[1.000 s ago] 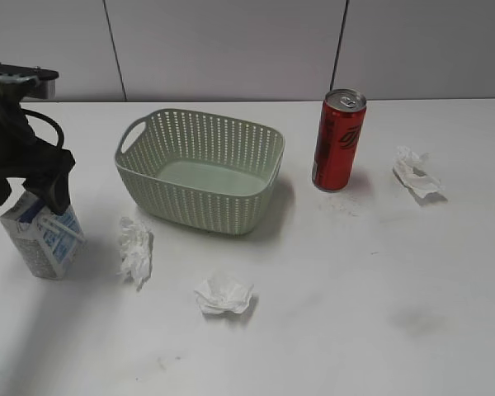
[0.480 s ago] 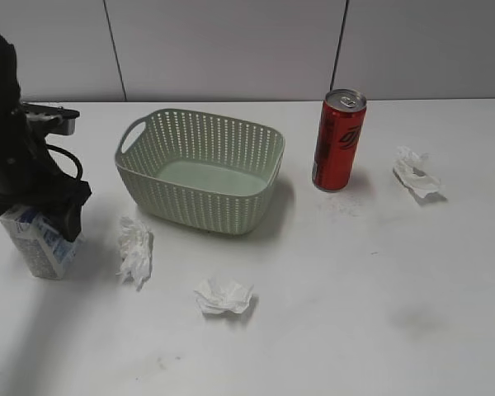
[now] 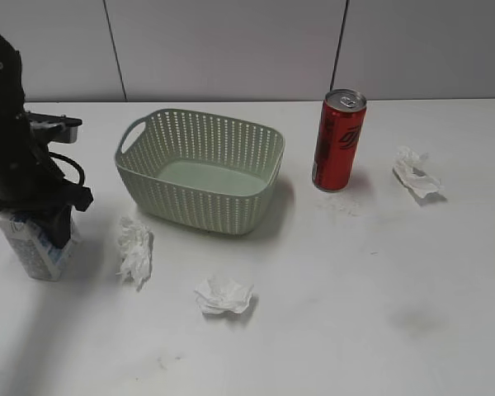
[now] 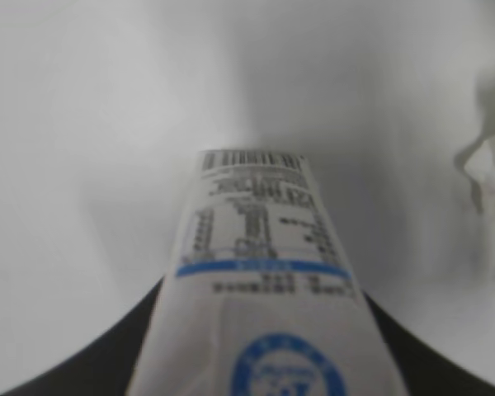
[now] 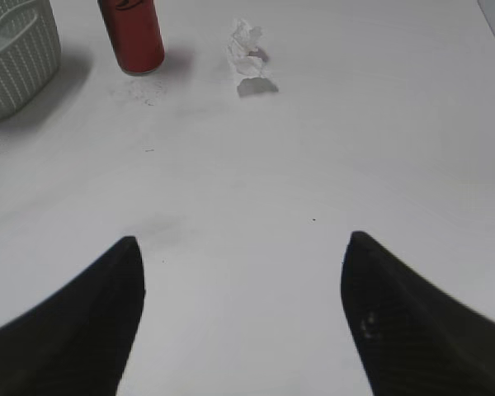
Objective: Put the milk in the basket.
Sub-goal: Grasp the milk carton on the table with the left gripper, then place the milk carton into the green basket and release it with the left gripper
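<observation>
The milk (image 3: 35, 249), a small white carton with blue print, stands on the white table at the far left. My left gripper (image 3: 43, 221) is down over its top, with the jaws on either side. In the left wrist view the carton (image 4: 260, 247) fills the space between the dark fingers (image 4: 107, 363), which touch both its sides. The pale green basket (image 3: 206, 202) stands to the right of the carton and is empty. My right gripper (image 5: 241, 241) is open and empty above bare table; it does not show in the exterior view.
A red can (image 3: 339, 140) stands right of the basket. Crumpled tissues lie beside the milk (image 3: 136, 247), in front of the basket (image 3: 223, 295) and at the far right (image 3: 416, 172). The can (image 5: 132, 33) and the basket's corner (image 5: 16, 49) show in the right wrist view.
My left gripper has come down over the milk carton, and the arm now stands more upright. The carton still stands upright. The right arm has not moved.
</observation>
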`<state>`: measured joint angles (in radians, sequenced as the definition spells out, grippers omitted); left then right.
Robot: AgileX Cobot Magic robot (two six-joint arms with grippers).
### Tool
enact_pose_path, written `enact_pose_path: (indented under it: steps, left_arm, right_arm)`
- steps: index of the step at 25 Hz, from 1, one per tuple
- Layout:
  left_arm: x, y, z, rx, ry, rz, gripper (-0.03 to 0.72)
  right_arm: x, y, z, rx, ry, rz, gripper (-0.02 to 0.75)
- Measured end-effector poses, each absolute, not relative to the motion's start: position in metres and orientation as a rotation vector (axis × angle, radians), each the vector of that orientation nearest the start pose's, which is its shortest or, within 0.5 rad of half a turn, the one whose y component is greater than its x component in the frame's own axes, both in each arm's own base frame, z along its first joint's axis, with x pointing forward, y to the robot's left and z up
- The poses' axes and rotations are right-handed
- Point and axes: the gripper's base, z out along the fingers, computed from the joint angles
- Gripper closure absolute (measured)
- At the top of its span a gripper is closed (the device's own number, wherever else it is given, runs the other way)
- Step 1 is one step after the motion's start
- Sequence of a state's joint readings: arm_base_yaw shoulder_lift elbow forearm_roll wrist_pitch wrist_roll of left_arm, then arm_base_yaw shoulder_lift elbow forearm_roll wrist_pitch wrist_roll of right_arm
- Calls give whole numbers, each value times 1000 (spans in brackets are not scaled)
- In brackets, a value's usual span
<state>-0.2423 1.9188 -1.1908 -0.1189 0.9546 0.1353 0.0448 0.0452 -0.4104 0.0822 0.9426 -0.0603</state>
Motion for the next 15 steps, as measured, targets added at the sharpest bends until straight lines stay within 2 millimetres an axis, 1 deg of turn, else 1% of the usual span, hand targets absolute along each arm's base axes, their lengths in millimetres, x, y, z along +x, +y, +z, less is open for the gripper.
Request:
enact_pose_path:
  steps: [7, 10, 12, 15]
  left_arm:
    - [330, -91, 154, 495, 3166, -150, 342]
    - [328, -90, 160, 519, 3223, -145, 344]
    - [331, -91, 171, 535, 3231, -137, 344]
    - [338, -92, 195, 545, 3193, -133, 344]
  right_arm:
    - [15, 7, 261, -99, 2057, 89, 150]
    - [15, 7, 261, -99, 2057, 89, 150]
    - [15, 7, 261, -99, 2057, 89, 150]
    - [15, 7, 261, -99, 2057, 89, 150]
